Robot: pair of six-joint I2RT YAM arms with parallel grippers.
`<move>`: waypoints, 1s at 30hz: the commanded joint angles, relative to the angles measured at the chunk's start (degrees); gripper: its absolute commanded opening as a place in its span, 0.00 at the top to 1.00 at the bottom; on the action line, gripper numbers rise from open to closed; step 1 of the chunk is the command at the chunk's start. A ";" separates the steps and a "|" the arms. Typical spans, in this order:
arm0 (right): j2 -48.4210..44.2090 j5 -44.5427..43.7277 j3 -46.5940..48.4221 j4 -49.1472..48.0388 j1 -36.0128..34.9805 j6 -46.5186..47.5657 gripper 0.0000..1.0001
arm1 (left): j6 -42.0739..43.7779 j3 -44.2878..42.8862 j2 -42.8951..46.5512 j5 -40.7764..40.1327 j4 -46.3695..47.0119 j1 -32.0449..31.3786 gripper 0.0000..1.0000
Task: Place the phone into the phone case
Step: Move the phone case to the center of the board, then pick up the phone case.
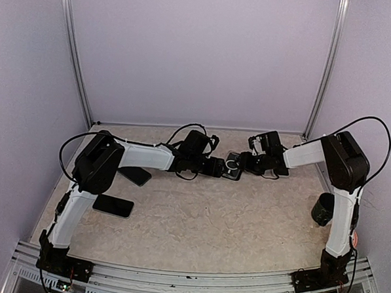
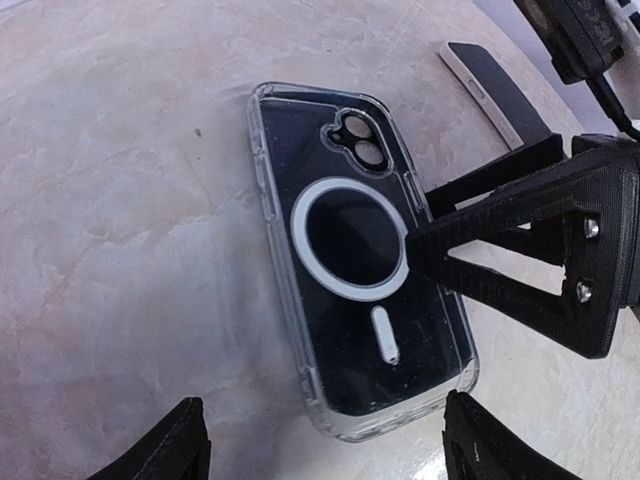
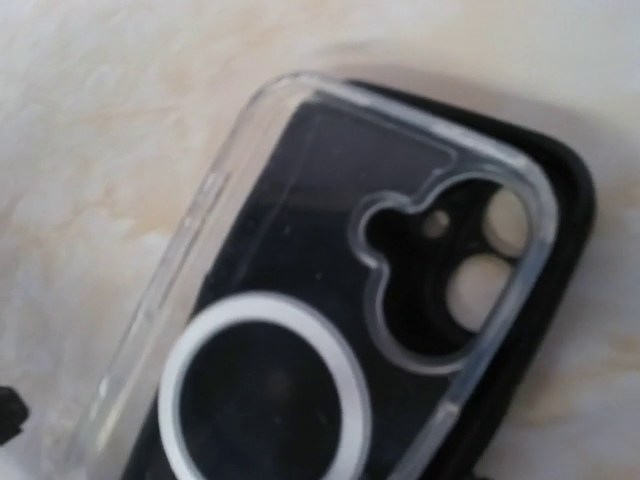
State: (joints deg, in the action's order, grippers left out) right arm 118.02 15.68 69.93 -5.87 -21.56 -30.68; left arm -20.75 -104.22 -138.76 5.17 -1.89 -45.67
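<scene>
The phone case (image 2: 300,330), a clear shell with a white ring, lies flat on the table over the black phone (image 3: 572,190). The phone's edge sticks out past the case at the camera corner. In the top view both sit between the two arms (image 1: 232,167). My left gripper (image 2: 335,445) is open, its fingertips (image 2: 188,442) straddling the case's near end without touching it. My right gripper (image 1: 247,163) comes in from the other side. One of its black fingers (image 2: 440,240) rests against the case's long edge, and its jaws stand apart.
Two more black phones (image 1: 135,175) (image 1: 113,206) lie at the left by the left arm. A white-edged phone (image 2: 495,85) lies beyond the case. A dark cup (image 1: 323,209) stands at the right by the right arm. Walls close the back and sides.
</scene>
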 commanded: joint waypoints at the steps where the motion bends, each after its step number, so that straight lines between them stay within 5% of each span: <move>1: 1.85 3.30 1.77 -2.42 -2.23 0.65 0.41 | -1.76 2.93 0.71 -0.77 1.27 0.60 0.24; 13: 3.37 -0.24 2.21 -1.11 -3.94 0.62 0.42 | -4.15 12.40 5.45 1.14 7.33 4.19 0.31; 30: 1.78 -2.70 2.05 0.68 -3.93 2.11 0.44 | 3.68 3.16 1.00 6.42 4.40 5.76 0.43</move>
State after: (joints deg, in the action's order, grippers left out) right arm 120.09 14.70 71.37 -7.35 -25.08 -29.34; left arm -19.68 -99.83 -135.50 9.41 3.40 -40.18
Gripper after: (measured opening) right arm 0.559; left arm 0.578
